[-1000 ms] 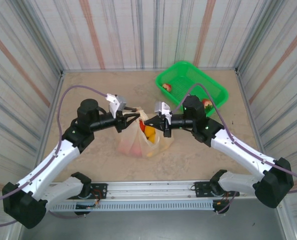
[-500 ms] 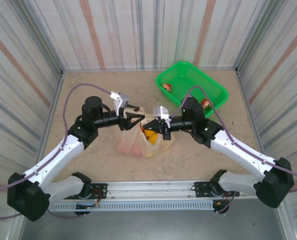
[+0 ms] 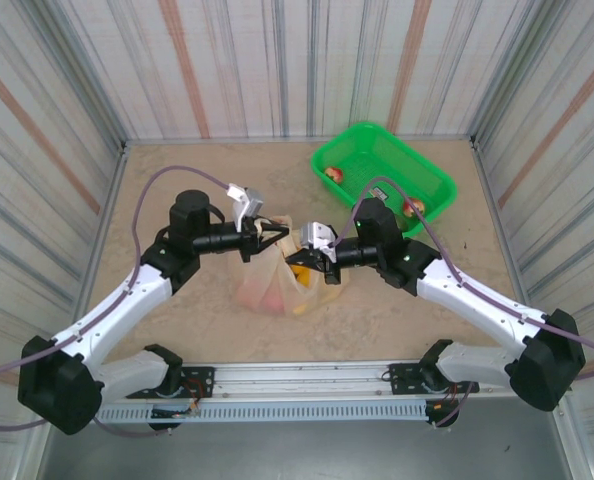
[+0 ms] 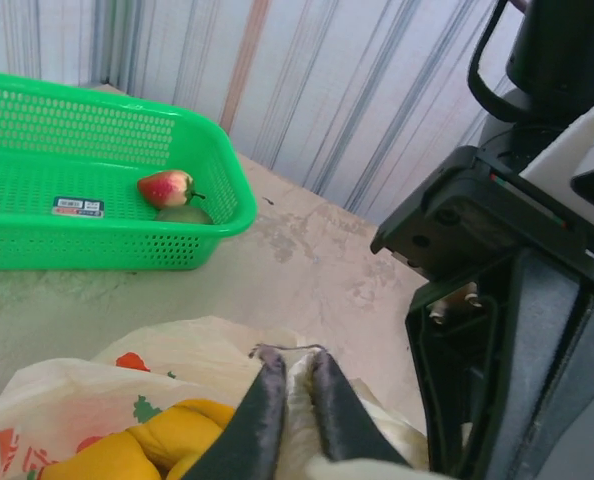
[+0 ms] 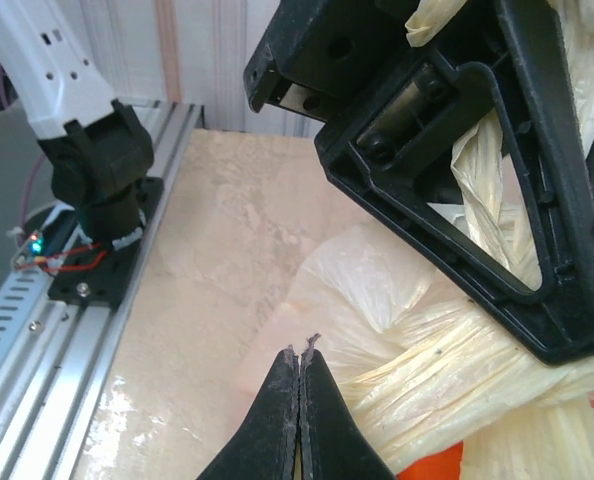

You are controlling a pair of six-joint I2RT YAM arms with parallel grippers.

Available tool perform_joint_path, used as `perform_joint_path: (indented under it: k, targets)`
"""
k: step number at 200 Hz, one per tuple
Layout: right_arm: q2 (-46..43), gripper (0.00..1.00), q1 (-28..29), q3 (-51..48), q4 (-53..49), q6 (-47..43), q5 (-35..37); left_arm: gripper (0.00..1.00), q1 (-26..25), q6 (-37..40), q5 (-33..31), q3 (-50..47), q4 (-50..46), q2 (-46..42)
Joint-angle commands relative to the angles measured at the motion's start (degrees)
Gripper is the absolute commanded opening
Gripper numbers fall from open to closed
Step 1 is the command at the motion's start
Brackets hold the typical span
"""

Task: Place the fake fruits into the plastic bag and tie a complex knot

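Top external view: left gripper [image 3: 268,237], spread wide a moment ago, has clamped onto the plastic bag [image 3: 262,288] handle. The right gripper [image 3: 297,258] stays pinched closed beside it, so tying looks underway.

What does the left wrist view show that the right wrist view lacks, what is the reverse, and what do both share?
Left wrist view: the green basket holding a red fruit and a dark green fruit, plus a yellow banana inside the bag. Right wrist view: the mounting rail and the left arm's base. Shared: the cream plastic bag and both grippers, each shut. The left gripper pinches bag film; the right gripper has its tips pressed together.
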Motion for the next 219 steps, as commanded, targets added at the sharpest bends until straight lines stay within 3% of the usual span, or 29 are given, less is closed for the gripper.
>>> perform_joint_path:
  k: [1,28,45,86,114,144,182,219]
  targets:
    - [-0.2,0.0,0.35,0.77,-1.08,-1.99,1.93,0.02,-0.2,1.64,2.72,2.45,-0.61,0.18]
    - [-2.11,0.45,0.25,3.15,-5.29,-1.9,-0.02,0.0,-0.16,3.08,1.89,3.19,-1.33,-0.28]
    - [-5.52,0.53,-0.9,6.08,-9.25,-1.61,-3.21,0.0,-0.31,5.28,0.73,3.54,-2.34,-0.96]
    - [-8.03,0.53,-10.88,9.72,-11.11,1.07,-7.16,0.0,-2.42,16.13,-2.11,2.27,-2.73,-4.67]
    - [-2.21,0.59,-16.48,13.29,-13.61,1.86,-17.79,0.0,-3.79,21.13,-3.49,2.89,-5.74,-5.96]
    - [5.9,0.63,-15.9,18.95,-17.89,2.43,-26.14,0.0,-3.85,21.95,-1.95,3.64,-6.69,-5.09]
    - [13.47,0.62,-13.06,25.31,-28.22,-1.99,-26.3,0.0,-3.9,21.65,-1.9,2.49,-5.5,-5.37]
    - [16.38,0.58,-11.88,25.89,-29.42,-1.19,-26.63,0.0,-3.89,22.0,-2.28,1.73,-5.32,-6.02]
